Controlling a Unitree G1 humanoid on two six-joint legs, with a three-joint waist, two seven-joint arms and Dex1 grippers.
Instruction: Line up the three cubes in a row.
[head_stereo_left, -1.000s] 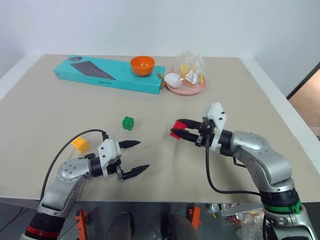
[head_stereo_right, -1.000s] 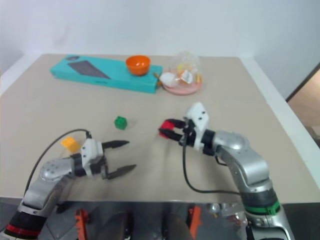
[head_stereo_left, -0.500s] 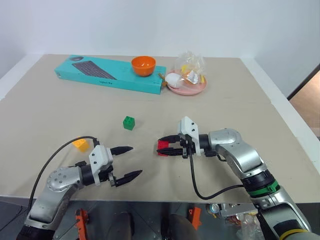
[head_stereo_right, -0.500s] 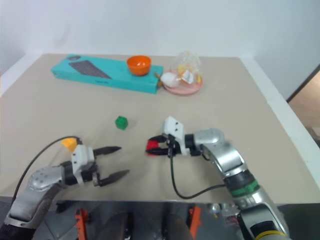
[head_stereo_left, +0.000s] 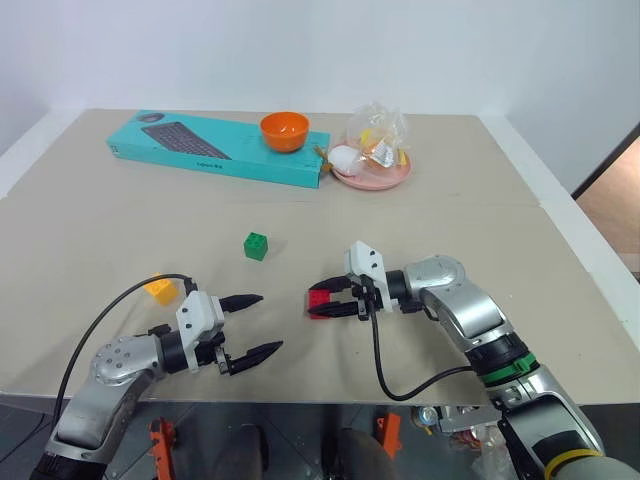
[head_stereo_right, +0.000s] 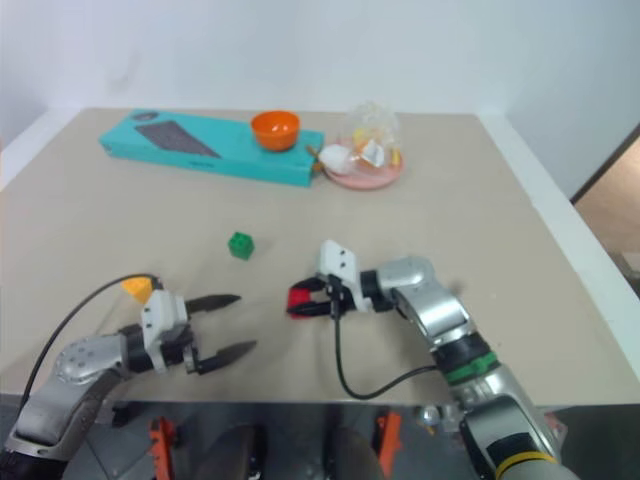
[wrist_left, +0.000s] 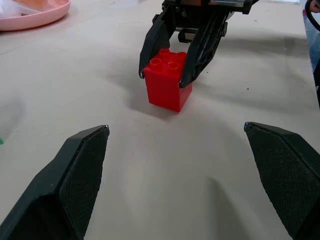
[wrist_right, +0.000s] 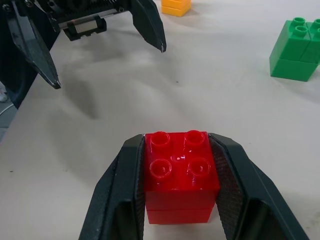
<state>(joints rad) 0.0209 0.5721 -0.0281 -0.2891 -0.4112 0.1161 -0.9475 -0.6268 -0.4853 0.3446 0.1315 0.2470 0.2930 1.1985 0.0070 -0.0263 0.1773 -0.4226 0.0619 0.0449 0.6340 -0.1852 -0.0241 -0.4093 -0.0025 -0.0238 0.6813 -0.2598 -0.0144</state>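
**Red cube brought down to the table, still clamped**

Beige table (head_stereo_left: 120, 215) against a white wall; a teal box (head_stereo_left: 215, 148) with an orange bowl (head_stereo_left: 285, 131) on it and a pink plate (head_stereo_left: 375, 176) sit at the far edge, well apart from the work.

Your right gripper (head_stereo_left: 330, 301) is pinching the red cube (head_stereo_left: 320, 302) by two opposite sides. A second ago it held the cube higher and further right; since then it has swung left and down. In the left wrist view the cube's base looks to be resting on the table, shadow tight beneath it.

Your left gripper (head_stereo_left: 255, 326) hangs near the front edge with its fingers spread wide, holding nothing, pointing at the red cube.

The green cube (head_stereo_left: 256, 245) sits further back and left of the red. The yellow cube (head_stereo_left: 159, 290) lies at the left, just behind your left arm.

Judgement: red appears placed, awaiting release. The three do not yet form a row, so green or yellow must be shifted to meet the line.
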